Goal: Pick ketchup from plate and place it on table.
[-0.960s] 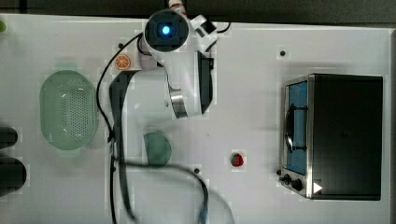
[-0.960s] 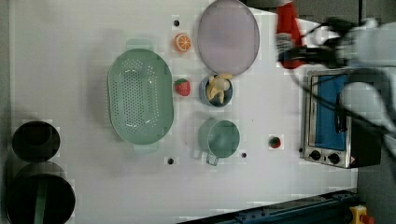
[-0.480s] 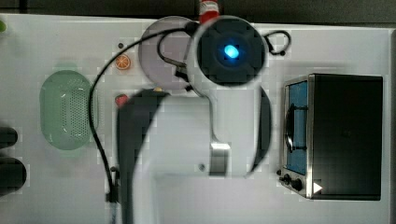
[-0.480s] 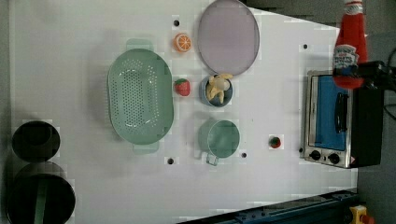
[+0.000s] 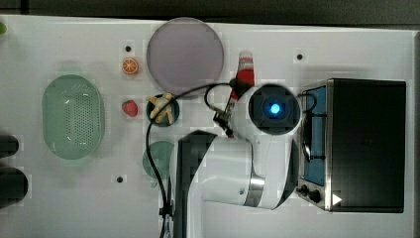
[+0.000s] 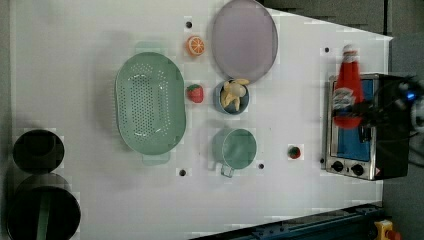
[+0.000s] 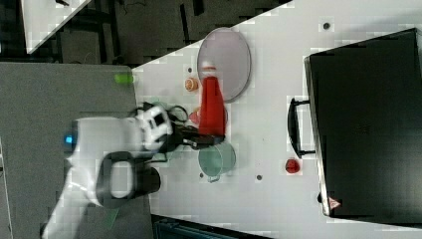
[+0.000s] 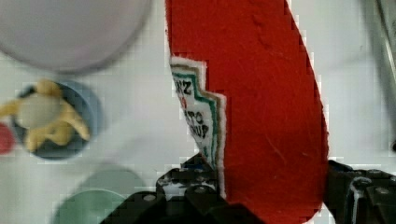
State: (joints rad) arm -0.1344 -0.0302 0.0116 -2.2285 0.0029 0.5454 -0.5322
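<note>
The ketchup (image 6: 348, 90), a slim red bottle with a white cap and label, hangs in the air with my gripper (image 6: 366, 107) shut on its lower body. In the top view the ketchup (image 5: 245, 69) shows just right of the greyish-lilac plate (image 5: 184, 49), which is bare. In the right view the ketchup (image 7: 211, 104) rises from my gripper (image 7: 206, 138) in front of the plate (image 7: 231, 55). In the wrist view the ketchup (image 8: 261, 116) stands between the dark fingers (image 8: 196, 186). Below lies the white table (image 5: 74, 198).
A black toaster oven (image 5: 366, 144) stands at the top view's right, close to the arm. Left of the arm are a teal mug (image 6: 235, 148), a dark bowl of yellow pieces (image 6: 232, 96), a strawberry (image 6: 195, 93), an orange slice (image 6: 196, 45) and a green basket (image 6: 149, 102).
The arm swung from over the plate toward the top view's right and down, carrying the ketchup with it. The plate now lies uncovered.
</note>
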